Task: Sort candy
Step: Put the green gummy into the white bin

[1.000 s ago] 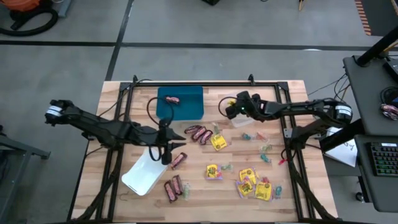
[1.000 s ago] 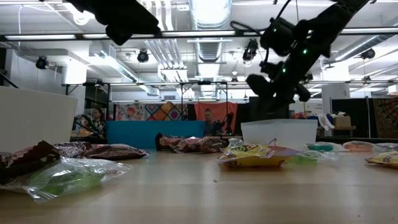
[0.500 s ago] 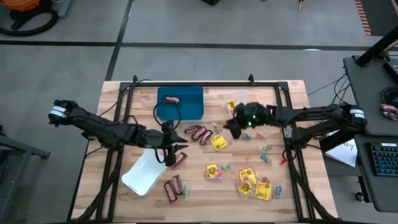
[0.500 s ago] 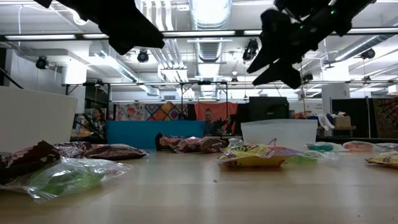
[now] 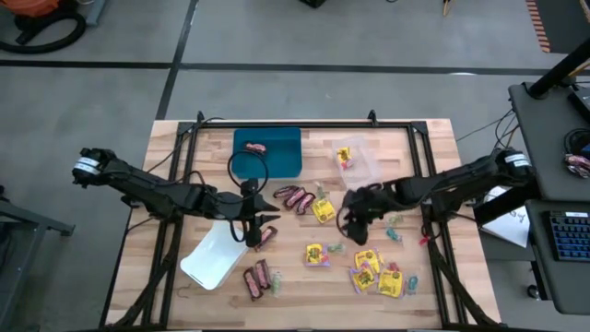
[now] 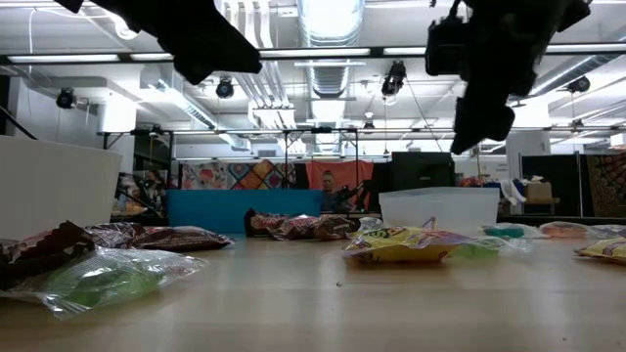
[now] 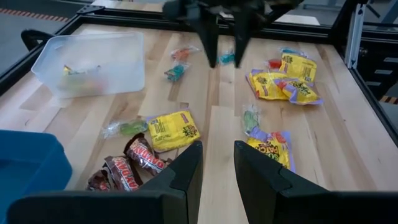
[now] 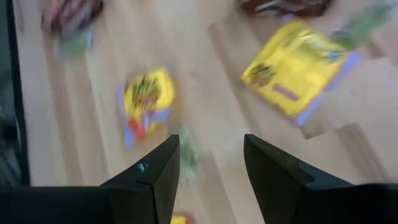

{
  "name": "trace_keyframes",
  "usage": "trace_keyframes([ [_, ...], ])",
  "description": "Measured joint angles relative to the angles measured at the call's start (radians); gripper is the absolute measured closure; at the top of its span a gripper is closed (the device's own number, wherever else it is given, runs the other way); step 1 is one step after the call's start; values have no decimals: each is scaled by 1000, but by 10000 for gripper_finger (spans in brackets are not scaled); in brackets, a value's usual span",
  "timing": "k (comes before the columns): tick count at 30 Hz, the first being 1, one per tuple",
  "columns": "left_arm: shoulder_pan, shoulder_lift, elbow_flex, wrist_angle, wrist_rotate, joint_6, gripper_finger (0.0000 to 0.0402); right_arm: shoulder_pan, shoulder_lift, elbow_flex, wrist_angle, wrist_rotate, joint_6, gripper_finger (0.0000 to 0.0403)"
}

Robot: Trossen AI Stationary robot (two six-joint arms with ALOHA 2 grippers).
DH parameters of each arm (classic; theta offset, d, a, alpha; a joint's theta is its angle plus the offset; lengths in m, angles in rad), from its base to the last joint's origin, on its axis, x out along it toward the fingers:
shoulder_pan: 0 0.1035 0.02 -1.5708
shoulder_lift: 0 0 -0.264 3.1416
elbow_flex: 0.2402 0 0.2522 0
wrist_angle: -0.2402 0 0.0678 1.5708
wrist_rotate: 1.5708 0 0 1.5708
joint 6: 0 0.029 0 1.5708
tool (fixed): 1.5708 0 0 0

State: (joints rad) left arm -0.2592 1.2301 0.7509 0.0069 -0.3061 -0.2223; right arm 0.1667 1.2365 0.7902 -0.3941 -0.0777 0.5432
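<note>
Two grippers noted: right gripper (image 5: 355,226) parted and empty over scattered candy (image 5: 320,254) mid-table; left gripper (image 5: 253,231) narrowly parted above a brown-red bar (image 5: 265,237). Jaws are best centred over one piece before descent. Blue tray (image 5: 267,152) holds one bar; clear tray (image 5: 355,159) one yellow packet; white tray (image 5: 214,255) seems bare.

This is a robotics lab or workshop inside a large industrial hall. A wooden table (image 5: 175,148) with a black metal frame (image 5: 304,123) stands on a bare grey concrete floor (image 5: 277,37) marked with dark lines. To the right sits a dark desk (image 5: 553,166) with a keyboard (image 5: 564,232). At the far left lies an orange and black hose (image 5: 41,23). The level view shows exposed ceiling ducts (image 6: 328,49), strip lights (image 6: 323,52), colourful patterned hangings (image 6: 264,176) on the far wall and a seated person (image 6: 328,188).
</note>
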Motion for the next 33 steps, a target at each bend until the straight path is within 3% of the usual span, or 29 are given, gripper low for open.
trace_keyframes([
  [4, 0, 0, 0, 4, 0, 0, 326, 75, 43, 0, 0, 3, -93, 234],
  [16, 1, 0, 0, 23, -1, 4, 326, 231, 204, 6, 13, 241, -28, 242],
  [33, 2, 0, 0, 69, -2, 25, 326, 254, 398, 10, 177, 245, 65, 259],
])
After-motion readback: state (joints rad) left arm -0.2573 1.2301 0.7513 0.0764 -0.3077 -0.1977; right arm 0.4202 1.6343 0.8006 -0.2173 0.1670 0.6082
